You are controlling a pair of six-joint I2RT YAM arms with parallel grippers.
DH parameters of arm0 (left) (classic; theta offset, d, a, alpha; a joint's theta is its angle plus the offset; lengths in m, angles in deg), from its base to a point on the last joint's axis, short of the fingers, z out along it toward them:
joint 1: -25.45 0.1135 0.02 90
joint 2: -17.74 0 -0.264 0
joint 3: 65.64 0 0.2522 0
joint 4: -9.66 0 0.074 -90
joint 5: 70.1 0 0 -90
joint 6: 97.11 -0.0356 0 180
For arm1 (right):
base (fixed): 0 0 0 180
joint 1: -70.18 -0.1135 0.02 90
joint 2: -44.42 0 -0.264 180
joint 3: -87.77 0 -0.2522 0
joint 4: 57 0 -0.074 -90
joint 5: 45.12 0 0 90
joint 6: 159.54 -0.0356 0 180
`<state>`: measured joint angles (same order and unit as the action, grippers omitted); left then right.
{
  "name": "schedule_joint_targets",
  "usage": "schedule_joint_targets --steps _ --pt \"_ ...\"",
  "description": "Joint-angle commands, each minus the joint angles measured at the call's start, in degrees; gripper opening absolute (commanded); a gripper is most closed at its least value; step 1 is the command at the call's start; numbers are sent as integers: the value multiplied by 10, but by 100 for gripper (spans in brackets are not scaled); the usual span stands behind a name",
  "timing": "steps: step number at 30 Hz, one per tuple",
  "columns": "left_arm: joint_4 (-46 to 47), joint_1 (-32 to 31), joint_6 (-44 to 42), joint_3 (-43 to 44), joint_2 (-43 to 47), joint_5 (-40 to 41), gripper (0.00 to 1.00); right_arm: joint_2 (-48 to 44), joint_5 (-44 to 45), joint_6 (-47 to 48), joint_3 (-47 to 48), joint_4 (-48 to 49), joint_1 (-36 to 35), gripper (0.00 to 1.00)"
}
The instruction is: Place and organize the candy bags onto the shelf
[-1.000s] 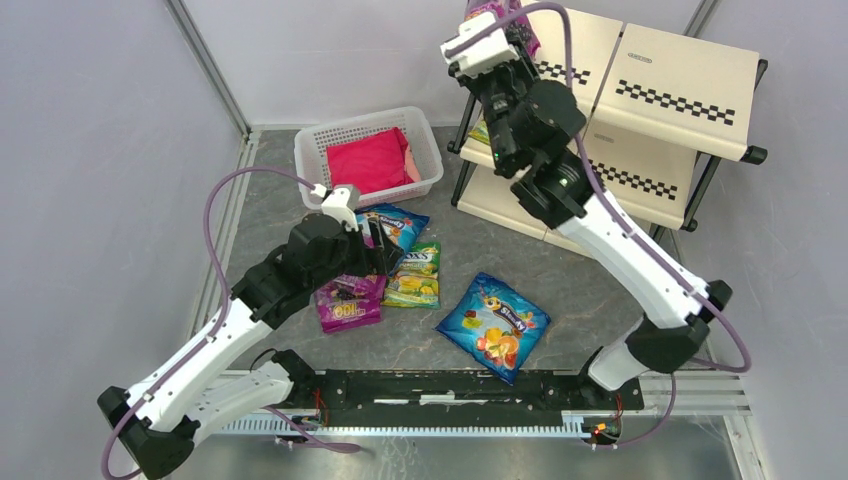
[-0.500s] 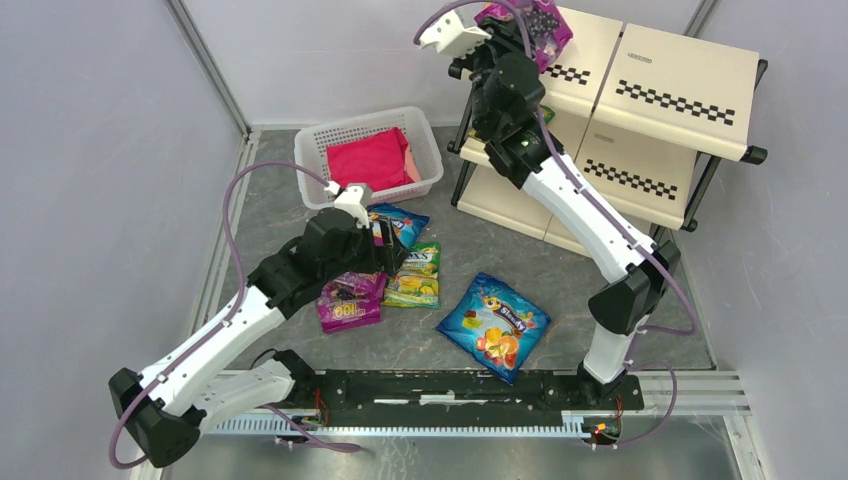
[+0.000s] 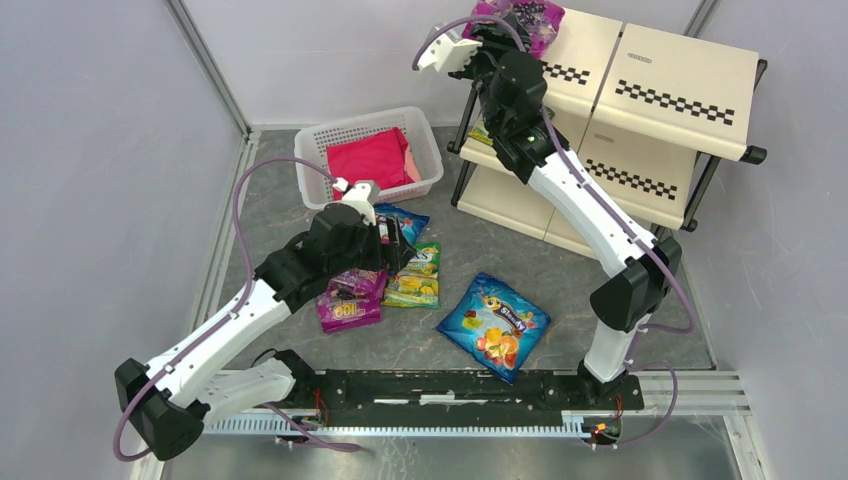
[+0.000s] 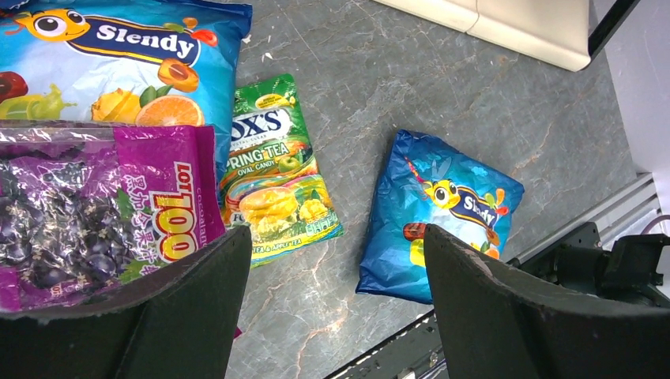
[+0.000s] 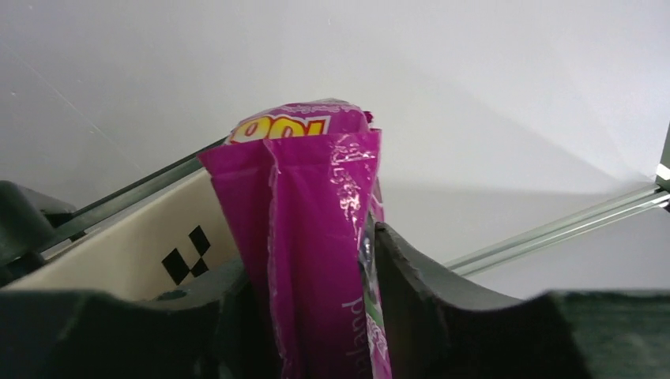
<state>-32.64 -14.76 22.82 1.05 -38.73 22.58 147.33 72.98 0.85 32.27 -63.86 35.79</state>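
Observation:
My right gripper [image 3: 507, 22] is opening around a magenta-purple grape candy bag [image 3: 530, 14] at the back left corner of the cream shelf's [image 3: 672, 88] top tier. In the right wrist view the bag [image 5: 316, 229] stands upright between the fingers, with the shelf [image 5: 134, 249] to the left. My left gripper [image 3: 396, 246] is open and empty, low over the bags on the floor. Below it lie a blue bag [image 4: 118, 55], a purple bag [image 4: 87, 205], a green-yellow bag [image 4: 276, 174] and a second blue bag [image 4: 442, 213]. A greenish bag [image 3: 482, 131] shows on the middle tier.
A white lattice basket [image 3: 312, 150] with a pink cloth [image 3: 370, 160] stands at the back, left of the shelf. The black rail [image 3: 450, 385] runs along the near edge. Grey walls enclose the left and right sides.
My right arm has swung its wrist round and lowered the purple bag at the top tier's back left corner. My left arm has edged right over the floor bags.

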Motion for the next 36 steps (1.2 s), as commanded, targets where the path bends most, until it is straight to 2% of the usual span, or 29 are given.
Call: schedule_joint_targets --steps 1,6,11,16,26,27,32,34,36 --pt "29 2 -14 10 0 -11 86 3 -28 -15 39 4 15 58" --pt "38 2 0 2 9 -14 86 -16 -67 -91 57 -80 15 98" --pt "44 2 16 -6 22 -10 86 -63 -135 -198 39 -140 15 98" --pt "40 2 24 -7 28 -19 87 -110 -198 -263 -3 -138 15 98" --pt "39 2 42 -26 58 -17 87 -160 -203 -318 -50 -107 16 98" --pt "38 2 43 -26 59 -16 87 -161 -203 -320 -54 -105 15 97" --pt "37 2 39 -24 61 -17 87 -150 -199 -332 -49 -102 20 77" --pt "35 2 37 -22 61 -17 87 -143 -204 -334 -40 -113 23 76" --pt "35 2 36 -22 61 -18 87 -137 -219 -339 -28 -128 29 83"
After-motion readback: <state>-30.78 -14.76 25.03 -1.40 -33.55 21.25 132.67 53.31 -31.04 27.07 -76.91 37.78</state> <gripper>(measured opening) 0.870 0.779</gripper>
